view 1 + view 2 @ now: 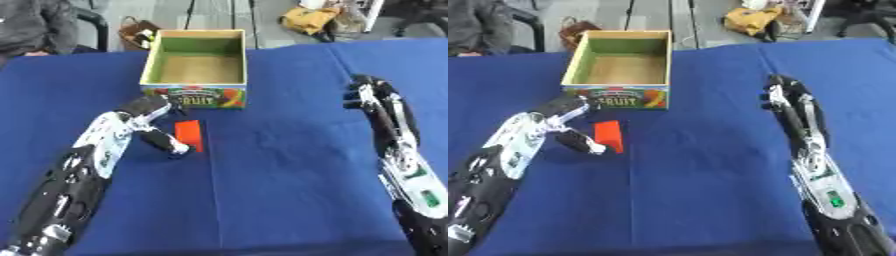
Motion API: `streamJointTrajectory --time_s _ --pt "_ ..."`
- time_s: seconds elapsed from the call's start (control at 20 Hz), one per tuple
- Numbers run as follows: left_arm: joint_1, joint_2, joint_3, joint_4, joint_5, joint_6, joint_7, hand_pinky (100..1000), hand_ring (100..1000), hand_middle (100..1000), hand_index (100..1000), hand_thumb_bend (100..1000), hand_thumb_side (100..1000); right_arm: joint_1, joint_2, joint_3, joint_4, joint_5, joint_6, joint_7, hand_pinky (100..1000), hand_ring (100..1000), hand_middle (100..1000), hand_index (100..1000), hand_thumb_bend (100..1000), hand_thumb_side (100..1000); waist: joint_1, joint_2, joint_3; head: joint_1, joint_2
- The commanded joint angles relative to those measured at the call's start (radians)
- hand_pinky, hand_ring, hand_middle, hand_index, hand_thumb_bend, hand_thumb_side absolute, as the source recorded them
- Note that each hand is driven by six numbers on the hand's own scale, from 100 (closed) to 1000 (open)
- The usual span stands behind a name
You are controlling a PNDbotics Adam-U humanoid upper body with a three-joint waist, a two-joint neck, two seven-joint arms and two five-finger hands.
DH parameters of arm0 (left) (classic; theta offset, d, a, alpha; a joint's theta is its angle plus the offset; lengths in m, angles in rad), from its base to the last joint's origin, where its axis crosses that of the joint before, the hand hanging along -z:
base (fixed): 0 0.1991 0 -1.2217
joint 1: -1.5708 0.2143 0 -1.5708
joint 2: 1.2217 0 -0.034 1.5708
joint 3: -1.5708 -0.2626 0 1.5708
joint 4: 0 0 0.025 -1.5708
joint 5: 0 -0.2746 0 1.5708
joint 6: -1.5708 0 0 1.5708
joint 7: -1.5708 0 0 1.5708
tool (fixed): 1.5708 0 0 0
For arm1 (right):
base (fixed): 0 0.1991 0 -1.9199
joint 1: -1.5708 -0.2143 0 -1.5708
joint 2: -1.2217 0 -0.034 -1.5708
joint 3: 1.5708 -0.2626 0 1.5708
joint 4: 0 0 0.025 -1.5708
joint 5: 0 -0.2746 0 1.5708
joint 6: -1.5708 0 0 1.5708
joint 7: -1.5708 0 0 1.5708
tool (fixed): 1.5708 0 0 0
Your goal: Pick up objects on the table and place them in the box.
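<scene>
Left hand [154,122] is down on the blue worktop [289,165], reaching in from the lower left, its fingers spread open and holding nothing. One dark finger with a pale tip [168,142] angles down to the right and its tip sits right against the left edge of the block [190,134], near the block's lower end; whether it actually touches is hard to call. Other fingers point up toward the box [194,67], ending just short of its front wall. The block is an orange, flat, oblong piece lying on the cloth, its long side running toward the box, just in front of the box's printed front panel and apart from it. The box stands upright at the far middle of the worktop, open at the top, green inside walls, brown floor, nothing visible in it, with a colourful label reading FRUIT on the front. Over on the other side, the right hand [785,97] hovers well apart from the block and box, arm coming up from the lower right corner; fingers look bent and curled inward, gripping nothing. Blue cloth covers the whole worktop, a fold line running down its middle. Past the far edge, a brown bag [138,33] sits on the floor left of the box and a yellow one [311,19] to its right.
</scene>
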Motion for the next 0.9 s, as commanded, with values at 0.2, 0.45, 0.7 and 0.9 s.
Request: streamJointTrajectory --time_s 0.2,0.45,0.7,0.9 --pt "-0.032 -0.008 0.023 0.049 -0.028 -0.005 0.016 711 744 721 783 593 503 -0.01 -0.004 0.001 -0.009 0.002 -0.003 0.006 597 623 606 762 100 637 -0.006 -0.01 -0.005 0.001 -0.003" --pt "-0.031 -0.014 0.03 0.063 -0.02 -0.006 0.029 670 660 632 738 510 481 -0.009 -0.002 0.001 -0.008 0.002 -0.003 0.008 597 623 606 763 100 637 -0.008 -0.01 -0.005 0.0 -0.004" --pt "-0.025 -0.015 0.032 0.07 0.015 -0.005 0.053 602 520 478 570 389 452 -0.009 -0.001 0.001 -0.006 0.002 -0.004 0.009 597 623 606 763 100 637 -0.008 -0.01 -0.006 -0.002 -0.003" --pt "-0.019 -0.011 0.035 0.055 0.06 -0.004 0.092 560 454 391 475 320 442 -0.008 0.0 0.001 -0.005 0.002 -0.004 0.009 597 623 606 763 100 637 -0.008 -0.011 -0.007 -0.003 -0.004"
